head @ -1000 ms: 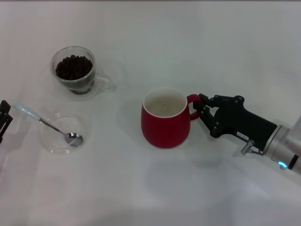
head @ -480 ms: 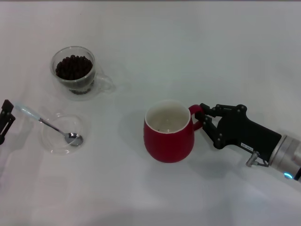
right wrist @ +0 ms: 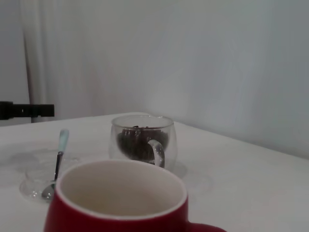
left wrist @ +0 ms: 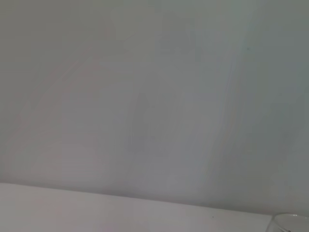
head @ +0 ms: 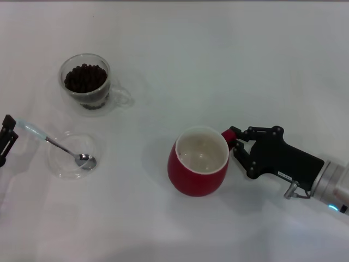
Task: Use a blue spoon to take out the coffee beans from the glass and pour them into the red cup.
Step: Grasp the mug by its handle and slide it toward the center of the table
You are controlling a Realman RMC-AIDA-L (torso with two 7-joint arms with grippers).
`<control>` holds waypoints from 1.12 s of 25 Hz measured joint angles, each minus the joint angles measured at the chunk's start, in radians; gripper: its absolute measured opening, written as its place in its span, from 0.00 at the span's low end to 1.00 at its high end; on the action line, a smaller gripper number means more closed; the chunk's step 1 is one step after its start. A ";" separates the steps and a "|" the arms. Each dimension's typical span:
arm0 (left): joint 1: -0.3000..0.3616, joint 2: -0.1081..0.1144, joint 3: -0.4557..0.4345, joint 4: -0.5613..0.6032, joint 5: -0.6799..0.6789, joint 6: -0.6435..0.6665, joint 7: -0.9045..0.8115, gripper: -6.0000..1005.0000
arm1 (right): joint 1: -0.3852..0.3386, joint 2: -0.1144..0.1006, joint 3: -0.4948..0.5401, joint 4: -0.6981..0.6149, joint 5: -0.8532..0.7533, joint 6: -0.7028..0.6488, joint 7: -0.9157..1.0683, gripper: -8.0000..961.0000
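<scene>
White desk [head: 229, 54] carries everything you need. Your right gripper [head: 235, 143], jaws clamped on the handle of the red cup [head: 199, 164], has drawn the cup nearer to you and slightly right over the last second, and the cup now tilts as if lifted. The cup looks empty, so no scooping has begun. The blue spoon [head: 54, 144] lies untouched in a clear saucer [head: 95, 143] at the left, with the glass [head: 87, 82] of coffee beans [head: 84, 77] farther back. Your left gripper [head: 5, 139] waits at the left edge; I cannot tell its jaws
</scene>
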 joint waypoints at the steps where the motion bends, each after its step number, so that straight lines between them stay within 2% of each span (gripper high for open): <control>1: 0.000 0.000 0.000 0.000 0.000 0.000 0.000 0.85 | 0.000 0.000 -0.001 0.000 0.000 0.001 -0.002 0.17; 8: 0.000 0.000 0.000 0.000 0.000 0.000 0.000 0.85 | 0.002 0.000 -0.006 0.000 0.004 0.012 -0.004 0.20; 14: 0.000 0.000 0.000 0.000 -0.001 0.000 0.000 0.85 | 0.000 -0.001 -0.003 0.001 0.006 0.001 0.038 0.40; 16: 0.001 0.000 0.000 0.000 -0.002 0.000 0.000 0.86 | 0.000 -0.004 -0.001 0.019 0.003 -0.030 0.077 0.66; 22: 0.002 0.000 -0.005 0.000 -0.006 0.000 -0.018 0.85 | 0.016 -0.011 0.006 0.124 0.006 -0.172 0.137 0.72; 28: 0.003 0.001 -0.008 0.000 -0.009 0.000 -0.028 0.85 | 0.033 -0.027 0.005 0.235 0.004 -0.280 0.232 0.78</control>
